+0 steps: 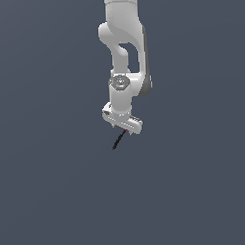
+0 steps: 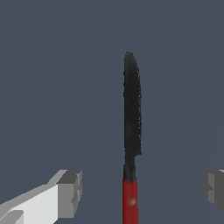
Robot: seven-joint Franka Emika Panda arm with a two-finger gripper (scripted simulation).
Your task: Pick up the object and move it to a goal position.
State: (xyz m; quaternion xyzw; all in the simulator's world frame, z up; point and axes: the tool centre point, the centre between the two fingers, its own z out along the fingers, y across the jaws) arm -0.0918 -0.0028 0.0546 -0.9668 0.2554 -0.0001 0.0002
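The object (image 1: pixel 117 140) is a thin black stick with a small red end, lying on the grey floor. In the wrist view it reads as a knife-like piece (image 2: pixel 131 109) with a black blade and a red handle. My white gripper (image 1: pixel 123 127) hangs right over its red end. In the wrist view the gripper (image 2: pixel 142 190) is open, with its grey fingertips (image 2: pixel 71 192) standing wide on either side of the red handle and not touching it. The black end points away from the gripper, toward the exterior view's lower left.
A plain dark grey floor (image 1: pixel 56 187) surrounds the object. The white arm (image 1: pixel 122 39) comes down from the top of the exterior view. No other objects or goal marker show.
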